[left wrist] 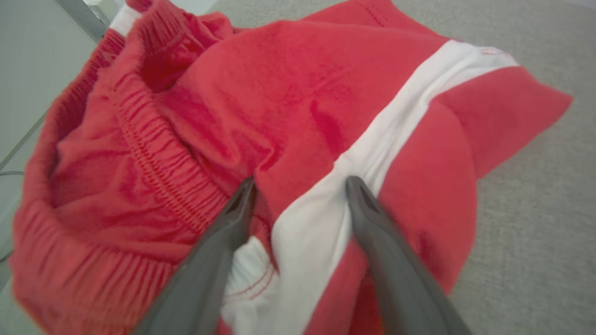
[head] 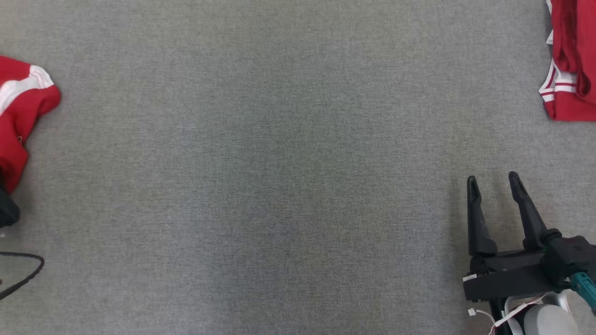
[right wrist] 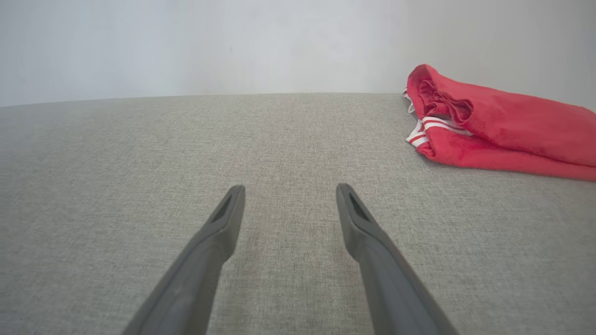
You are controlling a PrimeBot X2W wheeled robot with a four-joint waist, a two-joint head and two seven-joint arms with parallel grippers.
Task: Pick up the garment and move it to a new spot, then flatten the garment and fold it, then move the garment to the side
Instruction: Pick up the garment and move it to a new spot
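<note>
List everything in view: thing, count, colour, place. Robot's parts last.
shorts: one, red with a white stripe, crumpled at the surface's left edge
garment: one, red with white stripes, far right corner
surface: one, grey fabric, under everything
cable: one, black, lower left edge of the head view
wall: one, pale, behind the surface
left claw: one, dark, open, fingers either side of the shorts' white stripe
right claw: one, dark, open, over bare surface at the lower right
</note>
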